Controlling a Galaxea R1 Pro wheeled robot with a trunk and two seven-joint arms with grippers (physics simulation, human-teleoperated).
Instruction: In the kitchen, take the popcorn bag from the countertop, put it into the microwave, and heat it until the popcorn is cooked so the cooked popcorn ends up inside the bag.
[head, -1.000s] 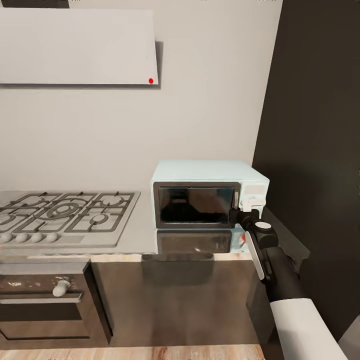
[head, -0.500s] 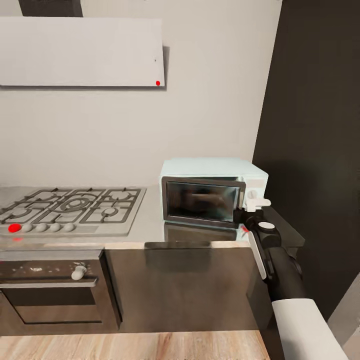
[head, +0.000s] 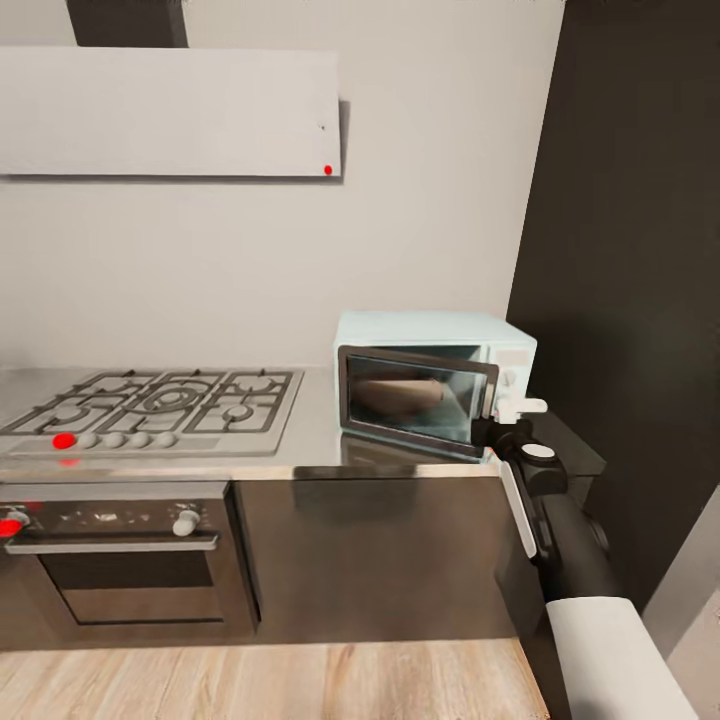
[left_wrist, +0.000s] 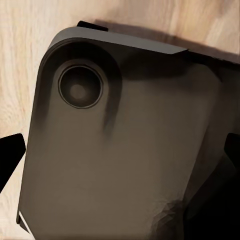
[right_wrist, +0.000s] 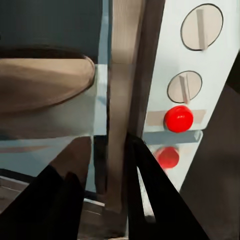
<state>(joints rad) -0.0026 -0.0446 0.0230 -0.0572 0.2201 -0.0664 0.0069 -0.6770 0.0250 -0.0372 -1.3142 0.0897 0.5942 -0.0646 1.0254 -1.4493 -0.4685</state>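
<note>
A kitchen seen from the robot's head; one microwave (head: 432, 385) stands right of centre on the grey bench (head: 310, 435), its dark door (head: 418, 402) swung partly open; the right end effector (head: 497, 425), at the door's right edge, grips the door's steel frame between its fingers (right_wrist: 145, 185), judging by the wrist view; this looks like the door-opening step; next, the door likely needs pulling wider. A tan shape behind the glass may be the popcorn bag; I cannot tell. One gas hob (head: 160, 400) at left; two round knobs (right_wrist: 201, 26) and one red button (right_wrist: 179, 118) on the microwave panel. The left end effector's state cannot be told.
</note>
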